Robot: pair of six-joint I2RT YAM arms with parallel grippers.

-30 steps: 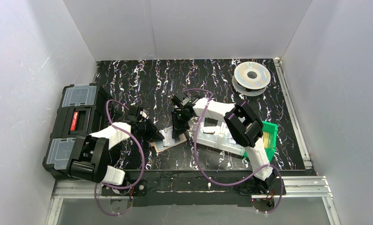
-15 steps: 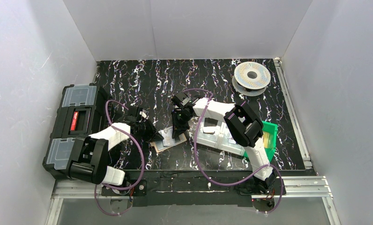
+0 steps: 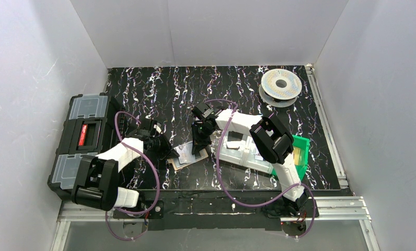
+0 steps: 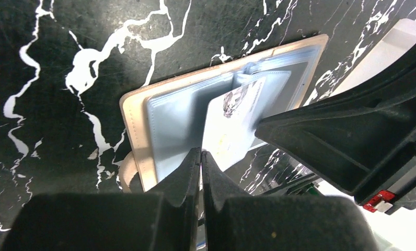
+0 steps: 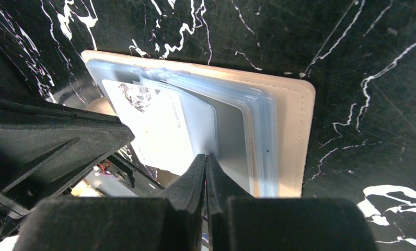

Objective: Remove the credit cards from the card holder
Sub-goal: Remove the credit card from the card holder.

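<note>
The holder [image 3: 187, 156] lies open on the worktop [image 3: 195, 89], toward 6 o'clock from its middle, between the two arms. One pale card [image 4: 229, 128] sticks half out of the clear sleeves [image 5: 258, 136], toward 9 o'clock in the top view.

The left fingers [image 4: 187, 172] are clenched, and their tips meet at the free corner of this card, so I judge that they pinch it. The right fingers [image 5: 193, 178] stand at 1 o'clock of the holder, pressed together with their tips on the sleeves. Whether they nip a sleeve or only push down, I cannot tell.

The card is probably light, stiff and slippery. A hold on the bare corner is the only good one, and the pull should go flat along the sleeve, because a tilt would jam it. The holder is soft and also light, so it would slide with the card if nothing holds it down.
</note>
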